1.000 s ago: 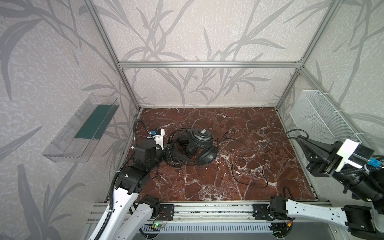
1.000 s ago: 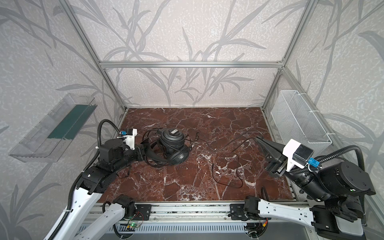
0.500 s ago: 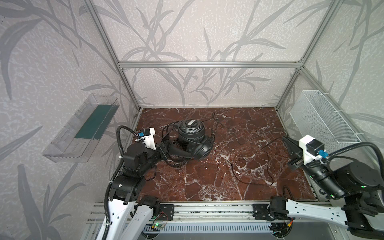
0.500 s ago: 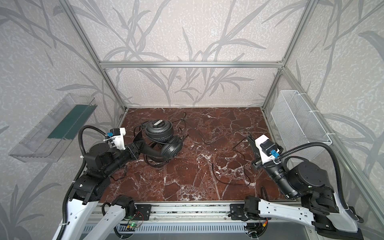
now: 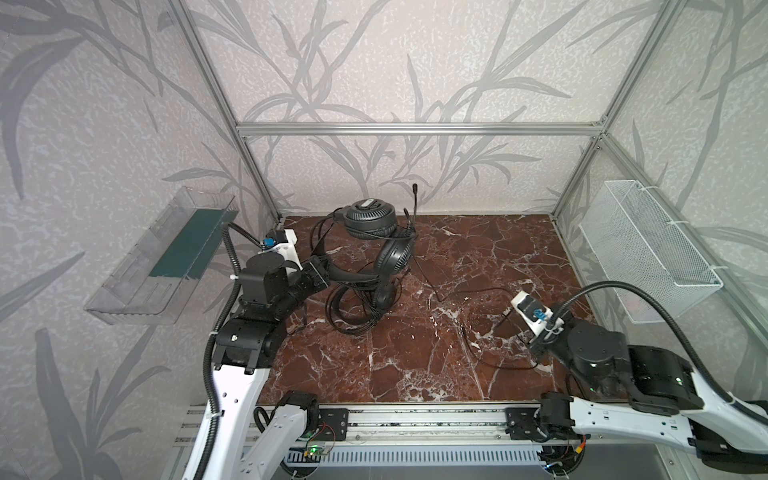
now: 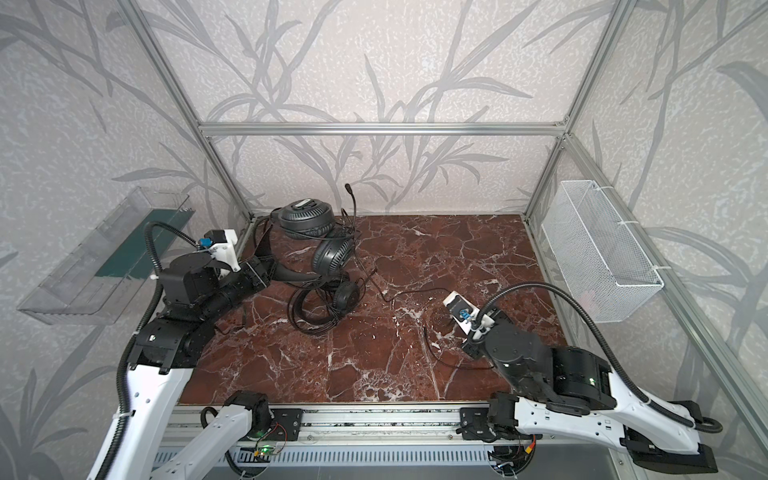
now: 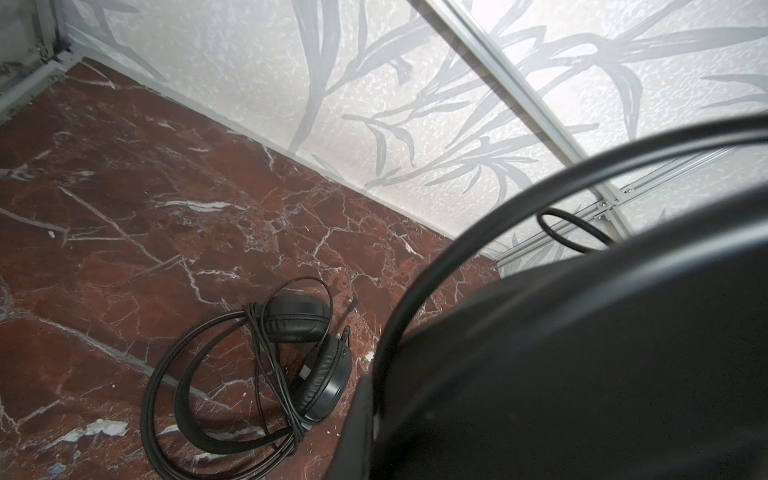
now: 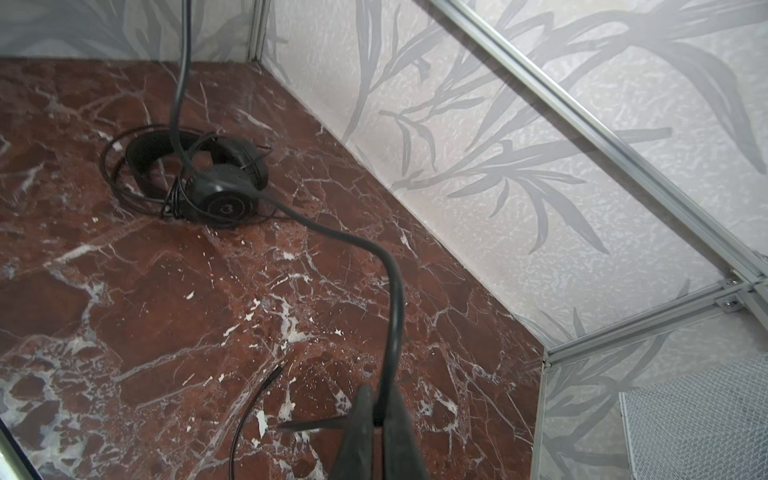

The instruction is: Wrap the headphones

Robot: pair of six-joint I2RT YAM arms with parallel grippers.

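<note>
The right gripper point(image 8: 380, 415) is pinching the cable point(image 8: 392, 291) between fully closed jaws. The left gripper point(image 5: 340, 275), jaws also clamped, is holding the lifted headset point(image 5: 370, 218) raised beside the second headset point(image 7: 291, 353), which is lying coiled on the bench point(image 5: 457, 374). From the right jaws the cable is running across, passing the second headset and rising to the lifted one. Judgement: the right arm, nearer the slack, is best placed for leading the winding.

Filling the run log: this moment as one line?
left gripper: jaws shut on headband of raised headset | right gripper: jaws shut on cable | second headset: on table, wrapped
</note>
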